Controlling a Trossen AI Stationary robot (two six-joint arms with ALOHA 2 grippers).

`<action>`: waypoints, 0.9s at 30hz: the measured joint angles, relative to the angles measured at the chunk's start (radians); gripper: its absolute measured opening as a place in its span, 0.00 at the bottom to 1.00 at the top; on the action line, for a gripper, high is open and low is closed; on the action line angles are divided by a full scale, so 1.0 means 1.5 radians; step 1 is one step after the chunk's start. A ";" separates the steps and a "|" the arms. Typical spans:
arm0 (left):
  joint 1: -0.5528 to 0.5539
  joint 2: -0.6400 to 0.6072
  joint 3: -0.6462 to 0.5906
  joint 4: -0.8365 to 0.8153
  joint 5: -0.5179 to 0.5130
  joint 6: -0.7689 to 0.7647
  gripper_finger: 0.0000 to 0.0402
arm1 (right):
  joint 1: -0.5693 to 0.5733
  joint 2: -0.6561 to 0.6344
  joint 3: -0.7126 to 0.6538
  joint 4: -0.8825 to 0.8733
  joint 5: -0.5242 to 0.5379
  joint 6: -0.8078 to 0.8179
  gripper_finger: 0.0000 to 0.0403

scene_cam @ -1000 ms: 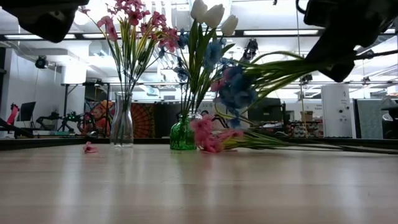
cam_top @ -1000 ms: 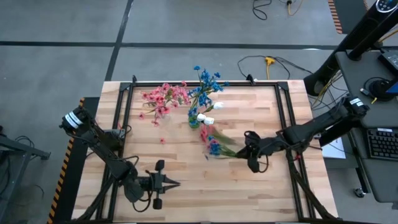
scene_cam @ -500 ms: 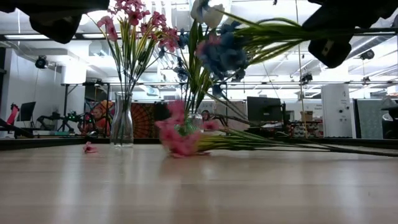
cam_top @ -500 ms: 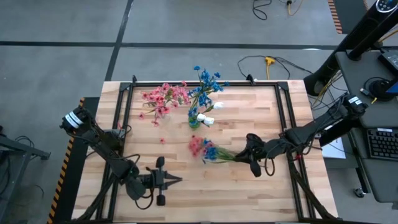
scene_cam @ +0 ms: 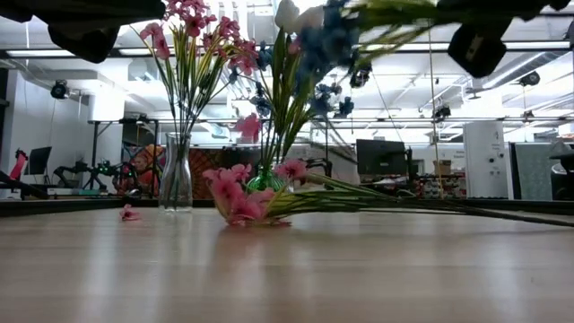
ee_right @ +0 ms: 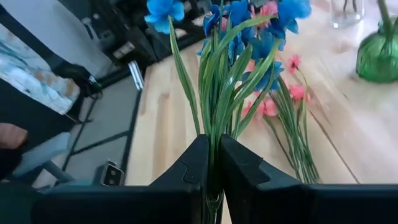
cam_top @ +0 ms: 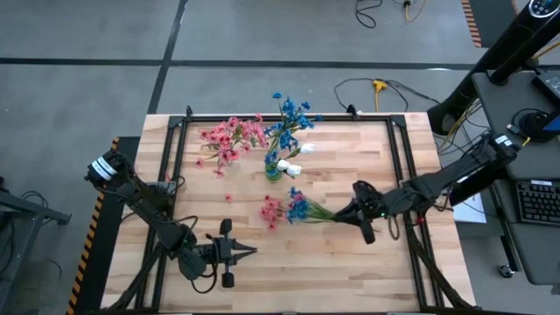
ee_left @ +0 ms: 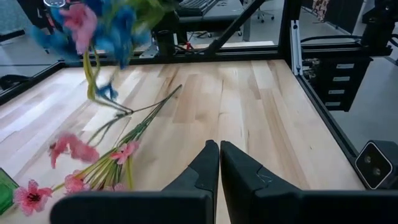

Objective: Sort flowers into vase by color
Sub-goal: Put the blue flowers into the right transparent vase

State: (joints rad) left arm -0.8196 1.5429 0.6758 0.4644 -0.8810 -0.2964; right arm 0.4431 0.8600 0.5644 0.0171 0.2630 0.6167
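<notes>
My right gripper (cam_top: 349, 213) (ee_right: 211, 142) hovers over the table's right half, shut on a blue sprig (cam_top: 298, 207) (scene_cam: 323, 40) that is lifted off the wood. A pink sprig (cam_top: 270, 211) (scene_cam: 240, 195) lies flat on the table just left of the blue blossoms, its stems pointing right. At the far side, a clear vase (scene_cam: 176, 175) holds pink flowers (cam_top: 229, 136), and a green vase (cam_top: 274, 171) (ee_right: 379, 55) holds blue and white flowers (cam_top: 289, 122). My left gripper (cam_top: 248, 253) (ee_left: 219, 148) waits shut near the near edge. My right gripper pinches the blue sprig's green stems (ee_right: 214, 121) between its two fingers, at the stem end away from the blossoms. The fingers come roughly level from the table's right and lie along the stems. The sprig is lifted clear, with its blossoms (ee_right: 249, 18) pointing toward the table's left.
A loose pink blossom (cam_top: 229, 198) (scene_cam: 129, 213) lies on the wood left of centre. A black frame rail (cam_top: 289, 116) runs around the table. Bare wood spreads across the near half between the two arms.
My right gripper has risen and drawn slightly toward the table's right edge, still shut on the stems. The blue sprig has risen higher above the table. The pink sprig has shifted toward the left and now lies flat on the wood, apart from the blue one.
</notes>
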 joint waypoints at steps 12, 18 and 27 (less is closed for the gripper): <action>0.003 0.000 0.000 0.000 0.000 0.000 0.00 | 0.000 -0.161 0.000 -0.050 -0.024 0.000 0.07; 0.004 0.000 0.000 0.000 0.000 0.000 0.00 | 0.000 -0.224 0.002 -0.061 -0.010 0.017 0.07; 0.017 0.000 0.000 0.016 0.000 0.000 0.00 | 0.000 -0.236 0.017 -0.124 -0.001 0.053 0.07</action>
State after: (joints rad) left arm -0.7936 1.5433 0.6758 0.4885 -0.8810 -0.2963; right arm 0.4431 0.5053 0.5894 -0.1695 0.2623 0.6964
